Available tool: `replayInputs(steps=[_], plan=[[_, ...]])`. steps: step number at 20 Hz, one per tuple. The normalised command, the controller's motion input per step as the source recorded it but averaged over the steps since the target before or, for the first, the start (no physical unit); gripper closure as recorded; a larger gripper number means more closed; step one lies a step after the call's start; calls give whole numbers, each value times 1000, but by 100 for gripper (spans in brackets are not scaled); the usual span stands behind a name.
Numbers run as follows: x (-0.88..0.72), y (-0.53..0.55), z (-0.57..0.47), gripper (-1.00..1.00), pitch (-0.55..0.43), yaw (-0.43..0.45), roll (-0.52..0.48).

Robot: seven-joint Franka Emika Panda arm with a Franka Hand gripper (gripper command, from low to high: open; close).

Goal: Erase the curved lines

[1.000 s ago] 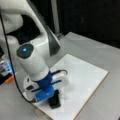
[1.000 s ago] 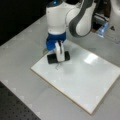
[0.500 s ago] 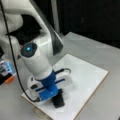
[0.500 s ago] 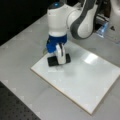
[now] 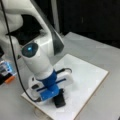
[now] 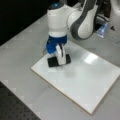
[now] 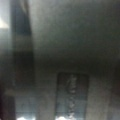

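A white rectangular board (image 5: 87, 75) lies on the grey table in both front views (image 6: 95, 82). My gripper (image 5: 58, 93) points straight down over the board's corner, shut on a black block eraser (image 5: 60, 100) that rests flat on the white surface. In a front view the gripper (image 6: 60, 58) straddles the eraser (image 6: 52, 61) near the board's left end. The wrist view is dark, with only a blurred dark rectangle, the eraser (image 7: 72, 97), low in the picture. The curve lines do not show in any view; the board surface around the eraser looks plain white.
A blue-lit device (image 5: 5, 69) and an orange piece (image 5: 10, 80) sit at a front view's left edge. A black cable (image 5: 15, 62) hangs along the arm. A dark perforated mat (image 6: 15, 107) fills a front view's bottom-left corner.
The gripper and the eraser have slid a short way across the board, toward the right of one front view. The board has not moved.
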Motion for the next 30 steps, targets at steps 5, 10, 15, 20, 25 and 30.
replayInputs(steps=[5, 10, 15, 20, 25, 30], plan=[[204, -18, -289, 100, 5, -62, 142], [239, -1, -276, 100, 3, 27, 161], [286, 48, -268, 100, 28, 10, 148], [356, 120, -284, 100, 37, -23, 139], [381, 132, -318, 100, 58, -87, 153], [447, 148, -342, 100, 85, -147, 173]])
